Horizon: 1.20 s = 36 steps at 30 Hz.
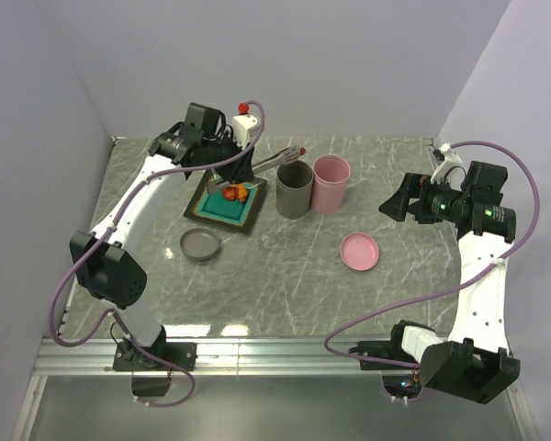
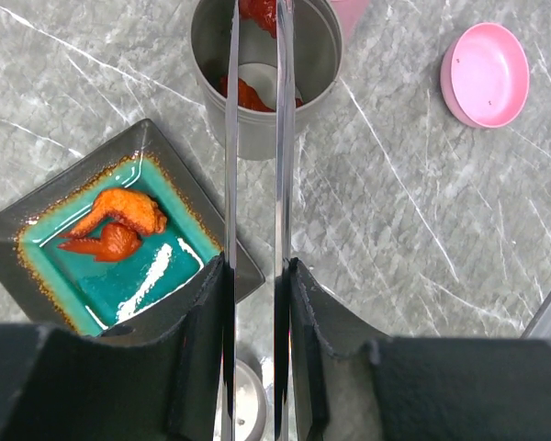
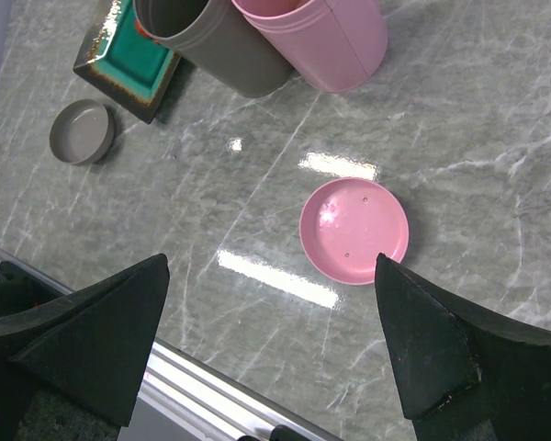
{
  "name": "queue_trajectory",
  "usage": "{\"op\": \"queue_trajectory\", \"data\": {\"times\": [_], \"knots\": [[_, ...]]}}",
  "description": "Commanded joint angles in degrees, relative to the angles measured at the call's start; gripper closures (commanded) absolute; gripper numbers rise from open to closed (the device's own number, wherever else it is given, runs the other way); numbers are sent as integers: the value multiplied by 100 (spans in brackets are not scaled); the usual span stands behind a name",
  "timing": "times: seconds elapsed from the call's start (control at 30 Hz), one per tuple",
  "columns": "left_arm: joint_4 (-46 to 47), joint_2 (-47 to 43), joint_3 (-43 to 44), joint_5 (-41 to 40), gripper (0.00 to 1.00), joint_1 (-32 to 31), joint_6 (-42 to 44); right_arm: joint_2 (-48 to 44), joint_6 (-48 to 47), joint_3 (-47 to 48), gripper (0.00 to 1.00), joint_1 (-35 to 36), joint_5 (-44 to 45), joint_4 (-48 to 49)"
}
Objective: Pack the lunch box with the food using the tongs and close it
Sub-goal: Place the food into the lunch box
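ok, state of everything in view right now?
grey container: open, food inside
pink container: open
grey lid: off, on table
pink lid: off, on table
plate: holds two chunks
tongs: nearly shut, over grey container
left gripper: shut on tongs
right gripper: open, empty

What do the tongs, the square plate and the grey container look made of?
The tongs: polished metal, likely steel; the thin arms reflect their surroundings. The square plate: seemingly glazed ceramic; glossy teal centre with glare, speckled brown border. The grey container: probably matte plastic; dull, even surface.
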Motion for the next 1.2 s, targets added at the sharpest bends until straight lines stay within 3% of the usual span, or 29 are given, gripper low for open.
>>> {"op": "queue_trajectory", "data": {"times": [0.0, 0.37, 0.7, 0.93, 1.17], "knots": [[418, -40, 38, -86, 74, -112, -209, -146, 38, 114, 0, -59, -28, 74], [427, -84, -323, -305, 72, -182, -113, -163, 20, 96, 0, -68, -19, 74], [93, -207, -174, -323, 46, -200, -7, -172, 20, 79, 0, -68, -28, 65], [207, -689, -358, -297, 48, -16, -279, -172, 11, 79, 0, -68, -28, 65], [164, -1095, -1122, -332, 50, 888, -245, -146, 11, 52, 0, -68, -72, 92]]}}
